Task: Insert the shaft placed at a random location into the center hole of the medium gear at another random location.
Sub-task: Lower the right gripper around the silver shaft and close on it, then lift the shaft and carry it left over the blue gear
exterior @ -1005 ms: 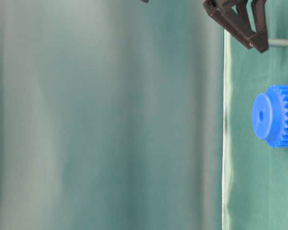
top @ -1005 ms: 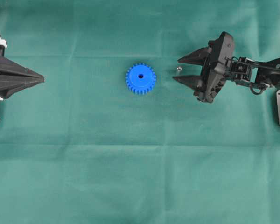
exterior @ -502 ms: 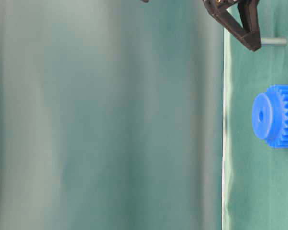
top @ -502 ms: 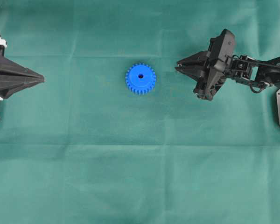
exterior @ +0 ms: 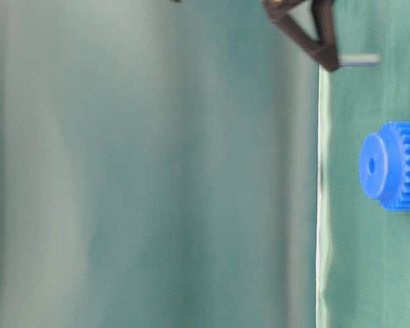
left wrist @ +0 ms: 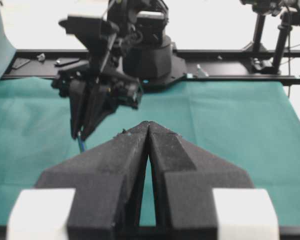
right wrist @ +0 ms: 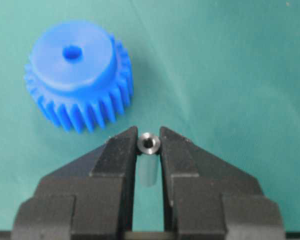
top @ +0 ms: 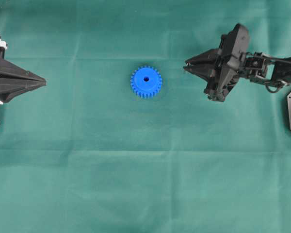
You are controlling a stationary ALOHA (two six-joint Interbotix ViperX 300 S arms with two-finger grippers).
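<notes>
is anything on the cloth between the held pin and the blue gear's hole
Nothing visible. The small silvery metal shaft sits in the right gripper, and only bare green cloth lies before the bright blue toothed gear.

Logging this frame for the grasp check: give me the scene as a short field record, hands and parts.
right hand: shut on the thin silvery metal shaft, shaft lifted off the cloth
left hand: shut, holding nothing, at the left edge
bright blue plastic toothed gear: flat on the green cloth, apart from both hands
gear's centre hole: nothing in it
insertion: not yet done
</notes>
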